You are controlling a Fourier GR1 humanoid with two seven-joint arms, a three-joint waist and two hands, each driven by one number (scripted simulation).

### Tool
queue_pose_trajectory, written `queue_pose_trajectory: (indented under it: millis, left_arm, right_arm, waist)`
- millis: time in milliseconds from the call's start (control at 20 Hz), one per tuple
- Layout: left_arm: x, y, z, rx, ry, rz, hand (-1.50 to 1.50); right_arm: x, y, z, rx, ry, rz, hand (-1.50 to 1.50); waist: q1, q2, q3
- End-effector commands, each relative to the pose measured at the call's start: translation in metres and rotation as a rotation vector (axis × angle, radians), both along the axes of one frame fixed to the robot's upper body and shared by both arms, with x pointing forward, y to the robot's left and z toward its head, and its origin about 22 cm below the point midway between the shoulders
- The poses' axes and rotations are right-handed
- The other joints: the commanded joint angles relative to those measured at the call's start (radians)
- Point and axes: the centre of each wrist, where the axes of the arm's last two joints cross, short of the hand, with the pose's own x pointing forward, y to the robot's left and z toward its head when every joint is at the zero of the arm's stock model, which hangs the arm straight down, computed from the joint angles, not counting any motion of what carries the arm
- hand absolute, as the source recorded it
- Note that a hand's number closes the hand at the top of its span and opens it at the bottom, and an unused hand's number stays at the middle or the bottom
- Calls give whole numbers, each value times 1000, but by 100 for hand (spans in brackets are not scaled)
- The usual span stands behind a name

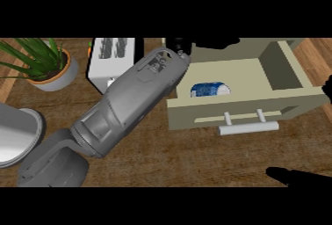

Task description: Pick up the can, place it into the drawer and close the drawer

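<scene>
Your left hand [206, 42] shows only as a black shape at the top of the view, above the back of the open drawer [293, 105], and you cannot tell from here whether its fingers are straight or curled; nothing can be seen in it. Its grey forearm [126, 105] runs from the lower left corner diagonally up across the counter [182, 154] to that hand, passing over the left edge of the drawer and in front of the toaster [110, 55]. Just to the right of the forearm, the can [210, 89] lies inside the drawer, blue and white, near the front wall, with only its upper part showing above that wall. The drawer is pulled out towards you, its cream front panel facing the lower edge of the view and its pale bar handle [249, 127] standing out from the panel. Your right hand [295, 177] shows as dark fingers at the lower right corner, well apart from the drawer, and you cannot tell its state either; another dark sliver sits at the right edge beside the drawer's side wall. Further out on the left, a potted plant [40, 61] stands beside the toaster, and a round grey metal vessel [16, 136] sits at the left edge of the wooden counter
</scene>
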Motion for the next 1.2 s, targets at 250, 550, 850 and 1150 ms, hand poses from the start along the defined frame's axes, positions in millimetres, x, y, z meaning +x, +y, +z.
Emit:
queue_pose_trajectory:
  millis: [250, 550, 850, 1150]
  left_arm:
    - [-2, -9, 15, -8, 2, 2, -150]
    - [-2, -5, 15, -16, -1, -8, -150]
    - [6, 32, 25, -5, 10, 4, -150]
    - [4, 50, 36, -11, 12, 8, -150]
  right_arm:
    - [27, 23, -13, -349, 3, -96, -150]
    - [54, 48, -53, -506, 43, -140, -150]
    - [74, 46, -89, -517, 76, -208, -150]
    - [112, 60, -134, -541, 96, -242, -150]
  waist:
    - [50, -13, -1]
    - [94, -21, -1]
    - [109, -29, -1]
    - [129, -27, -1]
